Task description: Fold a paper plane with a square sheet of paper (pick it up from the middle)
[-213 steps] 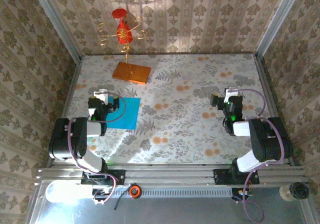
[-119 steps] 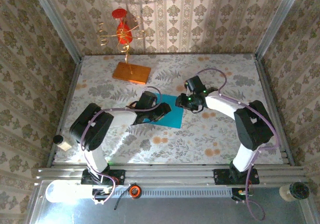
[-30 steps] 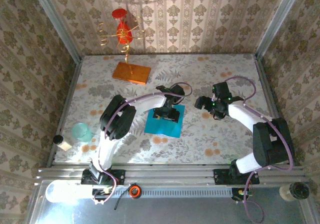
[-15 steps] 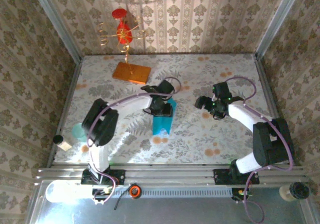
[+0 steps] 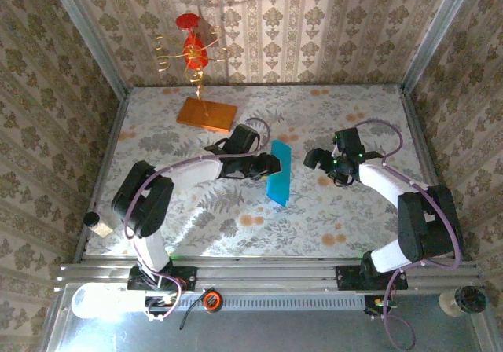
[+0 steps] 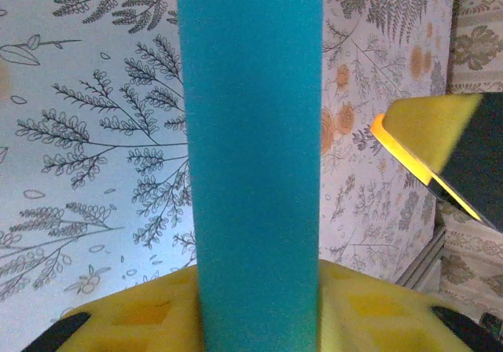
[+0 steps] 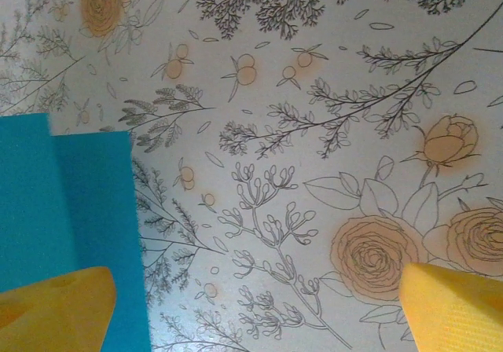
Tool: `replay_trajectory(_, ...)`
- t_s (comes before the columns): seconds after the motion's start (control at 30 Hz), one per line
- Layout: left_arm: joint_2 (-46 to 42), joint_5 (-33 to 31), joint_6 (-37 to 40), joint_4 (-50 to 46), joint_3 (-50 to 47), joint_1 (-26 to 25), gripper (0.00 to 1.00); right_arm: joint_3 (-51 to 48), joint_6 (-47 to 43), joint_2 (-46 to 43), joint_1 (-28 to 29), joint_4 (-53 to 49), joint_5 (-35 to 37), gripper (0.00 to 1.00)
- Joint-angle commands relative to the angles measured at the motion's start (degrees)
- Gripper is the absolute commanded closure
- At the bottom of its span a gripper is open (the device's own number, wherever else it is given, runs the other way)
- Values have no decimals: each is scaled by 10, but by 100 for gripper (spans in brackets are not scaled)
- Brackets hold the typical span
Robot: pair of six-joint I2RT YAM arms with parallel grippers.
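Note:
The square sheet of paper (image 5: pixel 279 173) is cyan-blue and bent double into a narrow strip, raised off the flowered table near its middle. My left gripper (image 5: pixel 267 166) is shut on it. In the left wrist view the sheet (image 6: pixel 251 132) runs straight up from between the yellow fingers (image 6: pixel 134 317) of my left gripper (image 6: pixel 259 309). My right gripper (image 5: pixel 318 161) stands open just right of the sheet, apart from it. In the right wrist view the sheet (image 7: pixel 71 210) lies beside the left fingertip (image 7: pixel 55 305) of my right gripper (image 7: pixel 255 305), with bare tablecloth between the fingers.
An orange slab (image 5: pixel 206 114) lies at the back left, with a red and gold wire ornament (image 5: pixel 192 49) standing behind it. Patterned walls with metal posts close in the table on three sides. A small dark object (image 5: pixel 93 220) sits at the left edge.
My left gripper has closed on the middle of the flat sheet and lifted it, so the sheet folded into a narrow strip. The left arm stretched out to the right. The right arm reached left toward the sheet.

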Motion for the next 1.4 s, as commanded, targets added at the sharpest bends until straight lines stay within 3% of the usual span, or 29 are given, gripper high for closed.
replay_trajectory(0.0,21,1,-10,26,-15,5,63,-3,8,-11,-3,8,-20,6)
replay_trajectory(0.4,55,-92,64,-67,-23,3,69,-22,22,0,7,51,-83,16)
replay_trajectory(0.73,107,-176,119,-198,45,-26,69,-22,33,23,25,61,-90,27)
replay_trajectory(1.37,148,-202,162,-239,70,-42,64,-18,35,30,27,60,-87,28)
